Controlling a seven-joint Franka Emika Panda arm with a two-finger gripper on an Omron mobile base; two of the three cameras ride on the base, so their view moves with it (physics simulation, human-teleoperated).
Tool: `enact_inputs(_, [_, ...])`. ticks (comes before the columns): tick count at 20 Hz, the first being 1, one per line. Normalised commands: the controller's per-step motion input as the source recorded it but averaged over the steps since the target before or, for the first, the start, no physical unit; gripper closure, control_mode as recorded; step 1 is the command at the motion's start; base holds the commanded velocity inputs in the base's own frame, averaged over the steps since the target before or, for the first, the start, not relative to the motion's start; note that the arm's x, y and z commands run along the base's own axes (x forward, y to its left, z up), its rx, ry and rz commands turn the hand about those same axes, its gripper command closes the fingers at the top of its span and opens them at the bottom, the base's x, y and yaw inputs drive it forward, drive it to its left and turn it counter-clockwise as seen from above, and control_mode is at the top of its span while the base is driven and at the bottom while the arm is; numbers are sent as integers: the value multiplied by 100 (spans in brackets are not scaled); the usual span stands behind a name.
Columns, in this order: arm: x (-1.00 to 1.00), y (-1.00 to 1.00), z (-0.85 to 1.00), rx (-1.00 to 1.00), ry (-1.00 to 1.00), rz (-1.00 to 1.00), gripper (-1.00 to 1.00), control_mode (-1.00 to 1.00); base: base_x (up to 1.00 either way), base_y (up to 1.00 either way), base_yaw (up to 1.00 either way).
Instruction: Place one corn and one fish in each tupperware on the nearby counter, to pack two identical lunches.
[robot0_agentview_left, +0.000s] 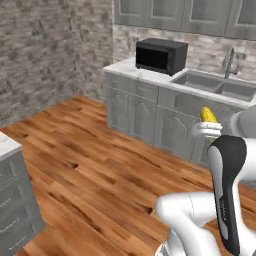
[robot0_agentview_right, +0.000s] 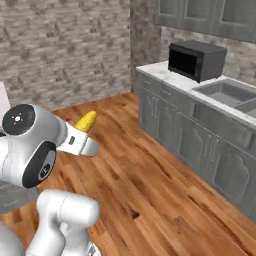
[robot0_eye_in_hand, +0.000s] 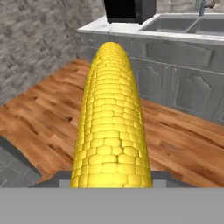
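Tool (robot0_agentview_left: 206, 131) raised in the air over the wooden floor (robot0_agentview_left: 90, 165), closed around a corn (robot0_agentview_left: 208, 115) cob, with the yellow end of the cob sticking out past the white hand. Seen from the right base view as well: tool (robot0_agentview_right: 80, 142) clamped on the corn (robot0_agentview_right: 86, 121), cob tilted upward and away from the arm. In the hand view, corn (robot0_eye_in_hand: 111, 122) running straight up the middle from the bottom edge, bumpy kernels sharp and close, held well clear of floor and cabinets. Beyond it, a white marble table (robot0_agentview_left: 145, 74) over grey cabinet fronts (robot0_agentview_left: 145, 112), carrying a dark microwave (robot0_agentview_left: 161, 55) and, just beside that, a sunken steel sink (robot0_agentview_left: 215, 84) with a tap (robot0_agentview_left: 229, 62) at its back. Grey brick wall (robot0_agentview_left: 40, 55) to the left, upper cabinets (robot0_agentview_left: 185, 17) above the table. At the lower left of the left base view, a corner of another grey cabinet unit (robot0_agentview_left: 15, 200) with a pale top.
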Motion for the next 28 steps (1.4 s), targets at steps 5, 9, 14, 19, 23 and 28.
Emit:
enact_inputs(5, [0, 0, 0, 0, 0, 0, 100, 100, 0, 20, 92])
enact_inputs(9, [0, 0, 0, 0, 0, 0, 100, 100, 6, 26, 85])
enact_inputs(14, [0, 0, 0, 0, 0, 0, 100, 100, 14, 30, 81])
enact_inputs(19, [0, 0, 0, 0, 0, 0, 100, 100, 19, 25, 81])
enact_inputs(23, [0, 0, 0, 0, 0, 0, 100, 100, 84, -30, 61])
enact_inputs(28, [0, 0, 0, 0, 0, 0, 100, 100, 100, -29, 54])
